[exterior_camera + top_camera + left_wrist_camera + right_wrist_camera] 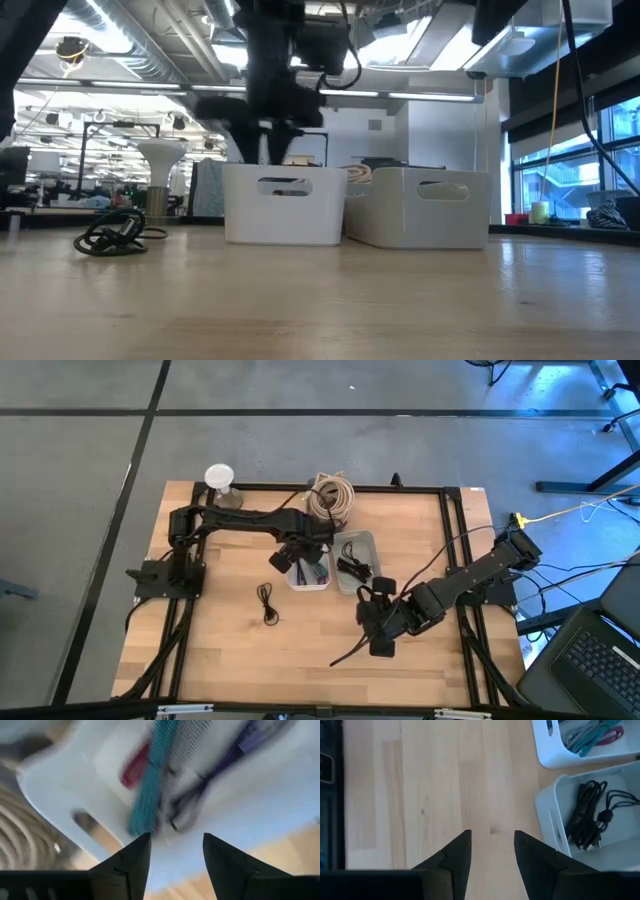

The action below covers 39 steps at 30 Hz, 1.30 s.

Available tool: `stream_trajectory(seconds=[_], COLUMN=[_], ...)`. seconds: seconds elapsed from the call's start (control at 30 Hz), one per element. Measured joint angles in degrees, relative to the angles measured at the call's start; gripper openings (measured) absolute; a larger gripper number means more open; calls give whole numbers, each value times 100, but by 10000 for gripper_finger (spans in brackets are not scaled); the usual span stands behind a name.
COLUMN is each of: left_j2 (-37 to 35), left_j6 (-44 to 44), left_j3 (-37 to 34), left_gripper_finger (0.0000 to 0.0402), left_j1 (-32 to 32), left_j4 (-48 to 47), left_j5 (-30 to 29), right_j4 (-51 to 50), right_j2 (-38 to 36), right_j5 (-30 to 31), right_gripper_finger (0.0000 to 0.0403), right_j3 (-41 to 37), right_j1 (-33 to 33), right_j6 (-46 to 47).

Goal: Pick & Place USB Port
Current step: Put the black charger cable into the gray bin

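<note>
**Hovering over the cable bin, left pincer parted**

Hanging above the left white bin (308, 572), the left pincer (172, 851) has its two dark fingers spread with a clear gap, nothing between them. Below it in the bin lie coloured cables (150, 785): a teal braided one, a red one, a purple one, blurred in the left wrist view. Cannot tell which is the USB piece.

The right pincer (490, 851) hangs high over bare bench (420, 795), fingers apart, empty, well apart from both bins.

Materials: bench is pale wood planks with a black frame rail. Both bins are smooth white plastic, rounded corners, slot handles in the end walls. The right bin (358, 560) touches the left one and holds black cables (592, 817), loosely bundled.

Around: a small black coiled cable (267, 603) lies alone on the bench, near the left bin. A thick beige rope coil (331, 495) sits at the far edge behind the bins. A white funnel-shaped stand (220, 482) is at the far left corner.
</note>
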Motion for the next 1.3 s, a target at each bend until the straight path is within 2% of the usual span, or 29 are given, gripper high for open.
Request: stream_trajectory(seconds=[0.13, 0.23, 0.33, 0.47, 0.6, 0.77, 0.93, 1.2, 1.3], left_j2=[-378, -811, -1385, -2224, -2964, -3619, -4051, -4281, -4258], left_j6=[-988, -2071, -2941, -3377, -4002, -5199, -6373, -6995, -5967], left_j3=[0, 0, -147, -1208, -2653, -4078, -4814, -5241, -5254], left_gripper_finger=[173, 165, 153, 141, 139, 138, 140, 140, 137], left_j1=[-115, -147, -315, -844, -1445, -1924, -2108, -2348, -2457], left_j4=[-655, -924, -683, 437, 1386, 1694, 1757, 3212, 3445], left_j5=[-139, 248, 618, 648, 453, 5, -5, 236, 512], right_j4=[-208, -365, -474, -491, -470, -401, -221, -146, -148], right_j2=[0, 0, 0, 0, 0, 0, 0, 0, 0], right_j5=[177, 312, 356, 358, 479, 486, 486, 440, 434], right_gripper_finger=[152, 152, 151, 151, 151, 151, 151, 151, 151], right_j3=[0, 0, -2, -2, -3, -4, -4, -4, -4], right_j1=[55, 101, 166, 322, 452, 396, 143, -272, -307], right_j6=[149, 397, 638, 784, 783, 773, 579, 426, 385])
